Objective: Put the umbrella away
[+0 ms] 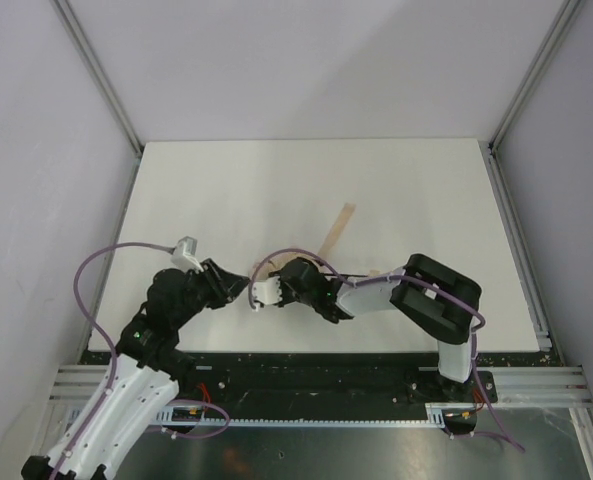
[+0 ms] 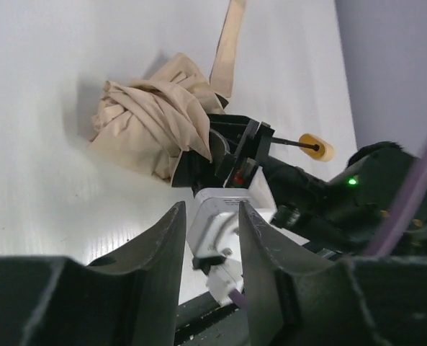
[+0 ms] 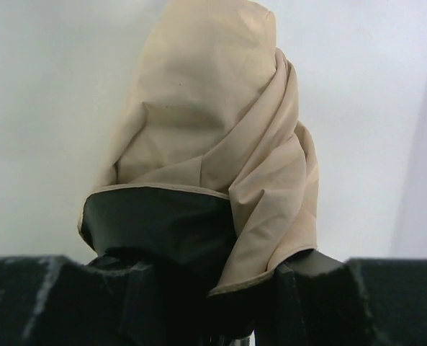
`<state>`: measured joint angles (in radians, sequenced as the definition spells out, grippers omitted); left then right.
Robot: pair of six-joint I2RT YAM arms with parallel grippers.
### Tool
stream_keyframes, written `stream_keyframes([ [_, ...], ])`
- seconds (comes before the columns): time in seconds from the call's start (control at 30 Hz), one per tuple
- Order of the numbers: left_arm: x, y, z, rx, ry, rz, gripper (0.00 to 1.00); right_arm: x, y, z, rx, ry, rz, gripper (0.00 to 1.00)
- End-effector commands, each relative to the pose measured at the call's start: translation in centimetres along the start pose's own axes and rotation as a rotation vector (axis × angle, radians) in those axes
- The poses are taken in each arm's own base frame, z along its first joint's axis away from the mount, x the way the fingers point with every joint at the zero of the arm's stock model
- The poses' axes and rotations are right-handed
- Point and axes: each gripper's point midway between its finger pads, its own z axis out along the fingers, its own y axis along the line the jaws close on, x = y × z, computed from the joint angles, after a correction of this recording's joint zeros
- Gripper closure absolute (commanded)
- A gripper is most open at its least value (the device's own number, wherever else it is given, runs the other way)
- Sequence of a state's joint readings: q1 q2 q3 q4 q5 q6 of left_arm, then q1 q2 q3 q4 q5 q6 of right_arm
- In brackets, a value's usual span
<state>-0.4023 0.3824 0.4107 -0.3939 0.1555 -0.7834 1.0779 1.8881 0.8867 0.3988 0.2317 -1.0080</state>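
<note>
While the right gripper (image 2: 212, 155) is clamped on the bunched canopy of the umbrella (image 2: 145, 119), left gripper (image 2: 207, 241) sits just left of it, jaws apart, empty. Umbrella lies near-centre on the table (image 2: 47, 202), strap (image 2: 227, 50) pointing far, handle (image 2: 316, 147) to the right.

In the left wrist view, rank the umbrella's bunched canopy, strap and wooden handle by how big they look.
1. canopy, clearly largest.
2. strap, long but narrow, cut off by the top edge.
3. handle, a small knob, clearly smallest.
</note>
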Motion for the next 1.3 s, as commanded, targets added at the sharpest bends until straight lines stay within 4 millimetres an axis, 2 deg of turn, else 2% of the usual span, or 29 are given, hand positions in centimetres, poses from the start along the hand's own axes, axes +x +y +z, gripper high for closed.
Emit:
stream_keyframes([
  [0.0,0.3,1.4,1.5,-0.098,0.047,-0.053,0.6,-0.3,12.1,-1.5,-0.545,0.032,0.245,1.0],
  [0.07,0.3,1.5,1.9,-0.118,0.071,-0.063,0.54,0.1,14.8,-2.1,-0.655,0.06,0.317,1.0],
  [0.13,-0.3,1.7,2.1,-0.141,0.064,-0.082,0.47,0.2,15.8,-2.5,-0.718,0.062,0.398,1.0],
  [0.2,-0.9,2.1,2.1,-0.158,0.056,-0.139,0.42,0.1,16.1,-2.6,-0.758,0.044,0.477,1.0],
  [0.3,-0.8,3.3,2.2,-0.183,0.077,-0.249,0.39,0.3,15.8,-2.5,-0.805,0.01,0.606,1.0],
  [0.53,2.2,5.3,2.7,-0.205,0.255,-0.506,0.29,2.2,16.3,-3.2,-0.925,0.0,0.802,1.0],
  [0.63,3.0,5.1,2.7,-0.17,0.276,-0.55,0.22,2.9,16.6,-3.3,-0.963,0.008,0.894,1.0],
  [0.73,4.5,4.6,2.7,-0.113,0.281,-0.637,0.13,2.7,16.5,-3.1,-1.002,0.0,0.982,1.0],
  [0.83,6.0,5.0,2.9,-0.091,0.256,-0.75,0.06,2.6,16.3,-2.8,-1.016,-0.017,1.039,1.0],
  [1.0,5.6,3.9,4.1,-0.013,0.183,-0.845,0.01,3.0,14.4,-1.9,-0.994,-0.077,1.136,1.0],
  [1.13,4.7,1.6,5.6,0.038,0.183,-0.873,0.01,3.2,14.3,-1.3,-0.981,-0.092,1.151,1.0],
  [1.27,5.5,1.0,7.2,-0.028,0.213,-0.902,0.01,3.1,14.3,-1.3,-0.981,-0.103,1.152,1.0],
])
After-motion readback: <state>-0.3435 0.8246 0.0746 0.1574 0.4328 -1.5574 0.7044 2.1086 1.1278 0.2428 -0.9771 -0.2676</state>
